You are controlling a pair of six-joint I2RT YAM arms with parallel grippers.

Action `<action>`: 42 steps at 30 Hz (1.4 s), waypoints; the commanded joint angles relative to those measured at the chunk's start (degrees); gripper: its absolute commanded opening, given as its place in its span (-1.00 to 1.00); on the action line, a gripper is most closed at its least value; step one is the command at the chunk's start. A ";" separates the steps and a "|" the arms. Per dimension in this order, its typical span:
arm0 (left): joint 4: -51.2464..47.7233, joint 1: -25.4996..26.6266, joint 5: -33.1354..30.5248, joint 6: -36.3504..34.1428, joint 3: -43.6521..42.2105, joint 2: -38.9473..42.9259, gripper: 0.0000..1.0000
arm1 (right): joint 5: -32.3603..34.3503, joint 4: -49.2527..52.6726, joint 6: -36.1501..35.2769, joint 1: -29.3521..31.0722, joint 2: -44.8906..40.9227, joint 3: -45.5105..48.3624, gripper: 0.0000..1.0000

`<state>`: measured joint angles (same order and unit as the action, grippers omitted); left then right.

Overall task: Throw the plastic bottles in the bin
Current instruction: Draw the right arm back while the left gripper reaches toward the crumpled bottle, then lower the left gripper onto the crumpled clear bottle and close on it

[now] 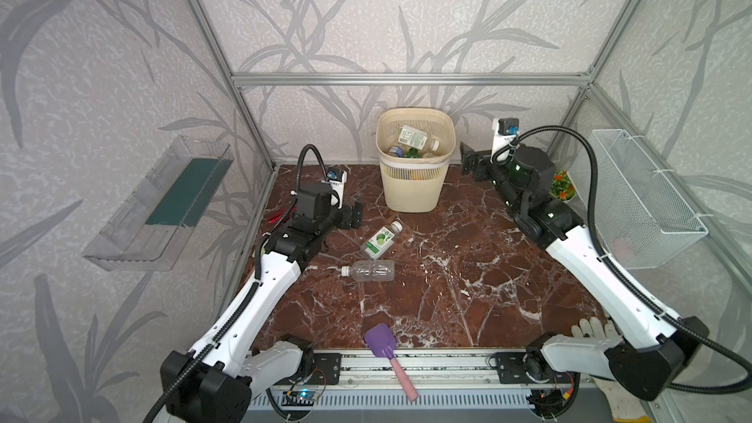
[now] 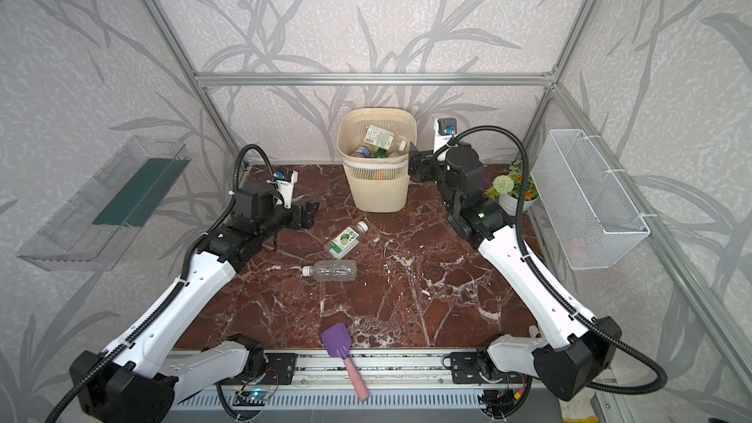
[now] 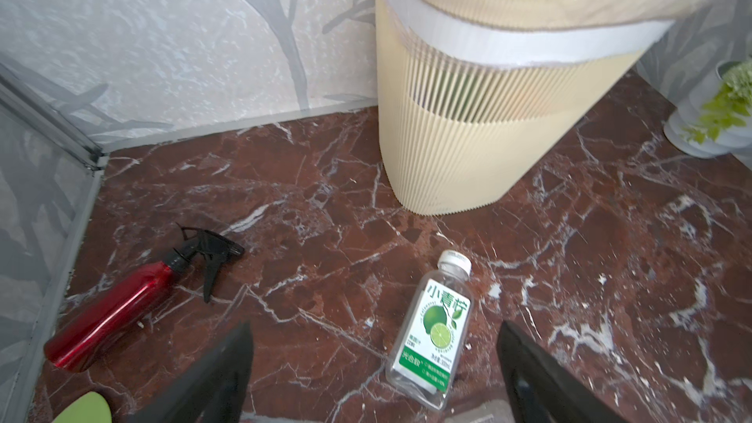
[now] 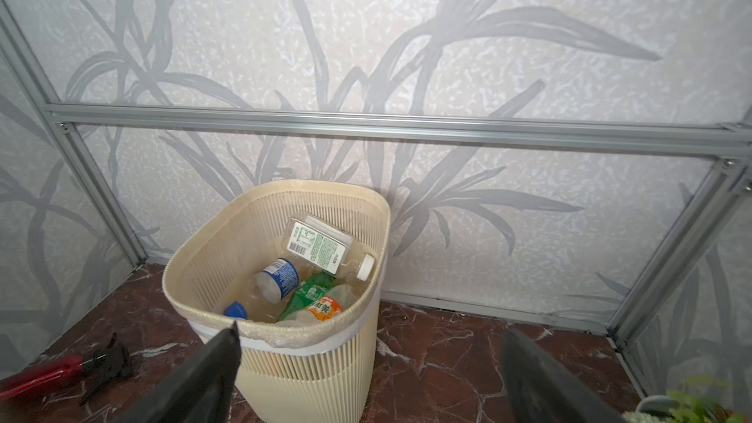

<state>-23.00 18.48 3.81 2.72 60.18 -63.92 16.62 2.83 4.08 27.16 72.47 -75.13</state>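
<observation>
The cream slatted bin (image 1: 413, 193) (image 2: 376, 193) stands at the back wall, and several plastic bottles (image 4: 315, 246) lie inside it, one of them green (image 4: 305, 295). A lime-label bottle (image 1: 380, 239) (image 2: 346, 239) (image 3: 433, 327) lies on the marble with a clear, white-capped bottle (image 1: 370, 270) (image 2: 331, 270) just in front of it. My left gripper (image 1: 355, 214) (image 2: 309, 213) (image 3: 374, 325) is open and empty, above and left of the lime-label bottle. My right gripper (image 1: 468, 162) (image 2: 418, 163) (image 4: 371, 328) hangs open and empty beside the bin's right rim.
A red spray bottle (image 3: 114, 315) (image 4: 40, 376) lies by the left wall. A purple scoop with a pink handle (image 1: 382, 341) sits at the front edge, and a white glove (image 1: 590, 329) at the front right. A potted plant (image 2: 512, 193), a wire basket (image 1: 643, 197) and a clear tray (image 1: 162, 201) line the sides.
</observation>
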 commanded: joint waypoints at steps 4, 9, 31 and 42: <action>-13.41 3.43 8.27 -9.31 2.25 0.65 0.88 | -5.57 0.95 4.95 -3.47 -1.33 11.01 0.99; -18.14 10.27 -0.27 -17.25 0.08 0.17 0.88 | -8.88 0.85 7.63 -5.74 -2.41 17.68 0.99; -19.67 16.63 3.44 -35.14 -5.25 -13.67 0.94 | -17.77 -4.10 12.80 -9.46 1.36 24.83 0.99; -17.08 18.89 -1.07 -37.56 -4.14 -20.82 0.94 | -18.67 -4.06 12.91 -10.28 1.34 25.74 0.99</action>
<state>-40.38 36.75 5.37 -32.21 55.24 -83.40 -1.19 0.16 16.53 17.17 74.11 -49.71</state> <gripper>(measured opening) 0.971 0.993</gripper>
